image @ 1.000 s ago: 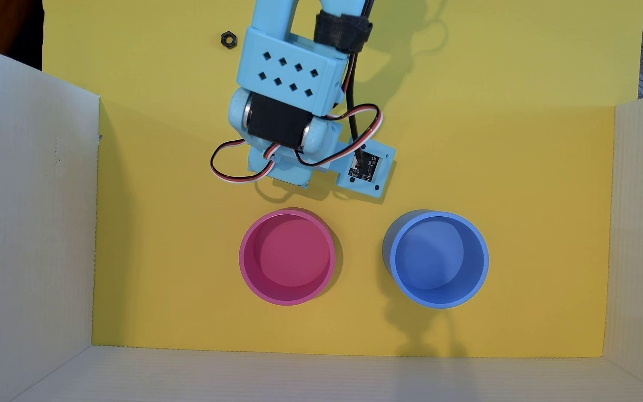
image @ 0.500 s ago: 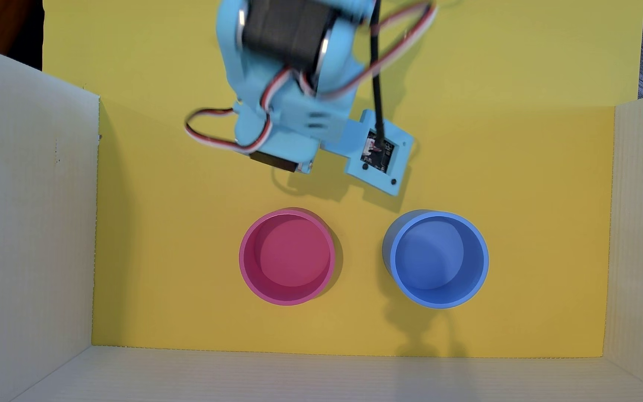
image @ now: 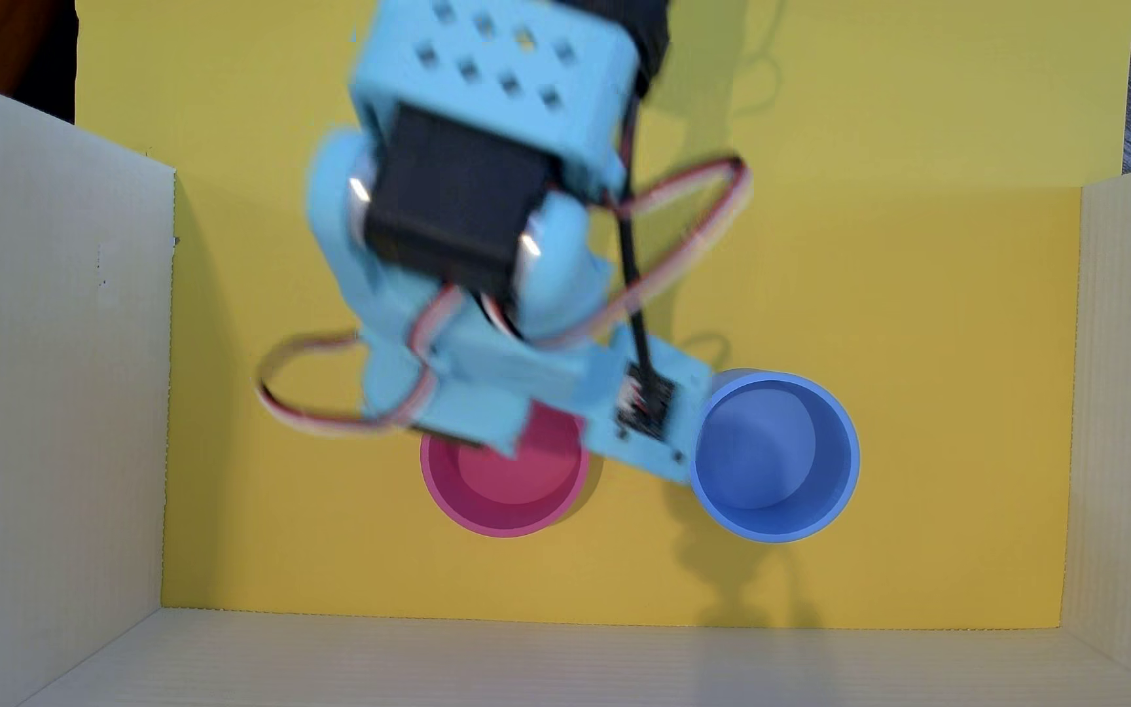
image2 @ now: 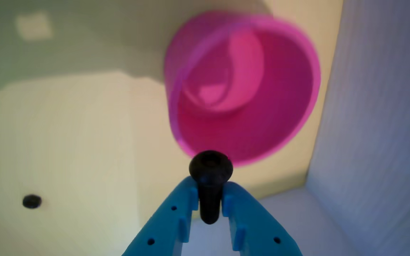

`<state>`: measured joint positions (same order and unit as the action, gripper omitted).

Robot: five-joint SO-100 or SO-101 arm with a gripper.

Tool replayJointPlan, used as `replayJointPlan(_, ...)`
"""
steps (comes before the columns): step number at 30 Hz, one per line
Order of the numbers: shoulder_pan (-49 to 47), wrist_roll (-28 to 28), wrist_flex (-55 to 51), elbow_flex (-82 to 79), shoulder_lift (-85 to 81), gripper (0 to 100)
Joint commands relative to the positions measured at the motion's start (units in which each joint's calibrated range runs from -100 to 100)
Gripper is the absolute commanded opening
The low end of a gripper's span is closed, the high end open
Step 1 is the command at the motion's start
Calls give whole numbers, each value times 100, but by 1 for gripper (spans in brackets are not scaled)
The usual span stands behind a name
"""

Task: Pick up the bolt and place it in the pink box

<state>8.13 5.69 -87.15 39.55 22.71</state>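
- The gripper [image2: 210, 199] is clamped on the bolt [image2: 210, 177]: in the wrist view its 2 blue fingers [image2: 176, 217] press the black shaft from either side, and the rounded head sticks out past the fingertips.
- The bolt looks like a small, stiff metal piece, light for this arm but likely smooth and slippery on plastic fingers; holding the shaft just under the head, as here, seems the sound place, since the head gives a shoulder against slipping.
- The pink box [image2: 247, 124] lies just ahead of the bolt's head in the wrist view, its open mouth facing the camera and its near rim right beside the head.
- In the overhead view the arm hides the gripper and bolt; the wrist hangs over the upper edge of the pink box [image: 505, 506], with the blue cup [image: 777, 459] just to the right.
- The pink box looks light and thin-walled, so a knock on its rim could shift it.
- A small dark object [image2: 31, 201] lies on the yellow floor [image2: 84, 142], well apart from the gripper; what it is cannot be told.
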Motion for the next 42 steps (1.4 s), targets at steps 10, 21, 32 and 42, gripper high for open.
replayJointPlan(10,-239,-30,-821,2155,1096,3)
replayJointPlan(21,-246,-25,-924,2092,1129,0)
replayJointPlan(32,-276,17,-933,401,-175,2)
replayJointPlan(42,-320,22,260,-3724,-3879,1)
